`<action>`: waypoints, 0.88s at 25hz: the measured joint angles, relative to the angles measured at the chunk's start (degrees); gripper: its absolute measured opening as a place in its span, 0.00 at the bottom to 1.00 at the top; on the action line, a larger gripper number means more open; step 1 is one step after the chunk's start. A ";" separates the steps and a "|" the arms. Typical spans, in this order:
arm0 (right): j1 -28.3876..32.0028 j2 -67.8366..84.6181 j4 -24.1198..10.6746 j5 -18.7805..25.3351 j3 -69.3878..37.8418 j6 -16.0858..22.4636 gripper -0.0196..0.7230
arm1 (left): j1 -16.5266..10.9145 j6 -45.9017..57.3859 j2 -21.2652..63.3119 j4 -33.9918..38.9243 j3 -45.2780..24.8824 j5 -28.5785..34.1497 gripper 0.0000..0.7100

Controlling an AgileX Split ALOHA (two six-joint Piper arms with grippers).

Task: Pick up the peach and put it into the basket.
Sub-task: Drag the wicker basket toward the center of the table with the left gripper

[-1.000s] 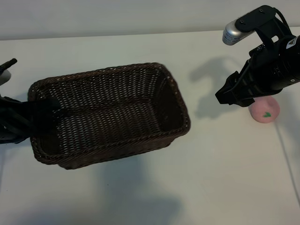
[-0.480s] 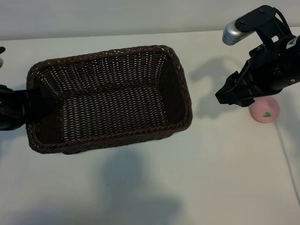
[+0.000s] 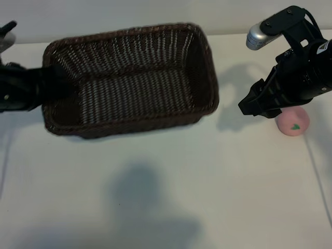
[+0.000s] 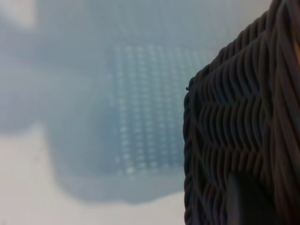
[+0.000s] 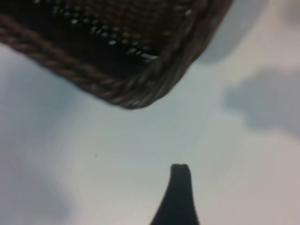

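The dark brown woven basket [image 3: 129, 123] hangs in the air above the table, tilted, and throws a shadow on the surface below it. My left gripper [image 3: 56, 85] is shut on the basket's left end wall. The left wrist view shows that weave [image 4: 234, 117] close up, with one dark finger [image 4: 243, 204] against it. The pale pink peach [image 3: 293, 122] lies on the table at the right, partly hidden behind my right arm. My right gripper [image 3: 250, 107] hovers open just left of the peach, holding nothing. In the right wrist view one finger [image 5: 180, 192] and a basket corner [image 5: 140, 93] show.
The white table [image 3: 233, 197] stretches across the front and middle, with the shadows of the basket and my right arm on it. A pale wall runs along the back edge. A thin shadow [image 3: 317, 171] trails down the table at the far right.
The left gripper has lifted the basket off the table and carried it up and toward the back. The right arm and the peach have stayed where they were.
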State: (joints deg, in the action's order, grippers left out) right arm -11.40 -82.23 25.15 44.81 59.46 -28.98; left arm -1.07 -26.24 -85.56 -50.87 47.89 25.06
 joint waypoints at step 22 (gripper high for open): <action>0.00 0.00 0.00 0.00 0.00 0.00 0.83 | 12.87 0.25 -18.60 -3.60 11.13 -6.46 0.22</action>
State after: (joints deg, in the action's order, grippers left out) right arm -11.40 -82.23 25.15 44.81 59.46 -28.98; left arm 11.79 -25.99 -104.16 -54.47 59.01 18.59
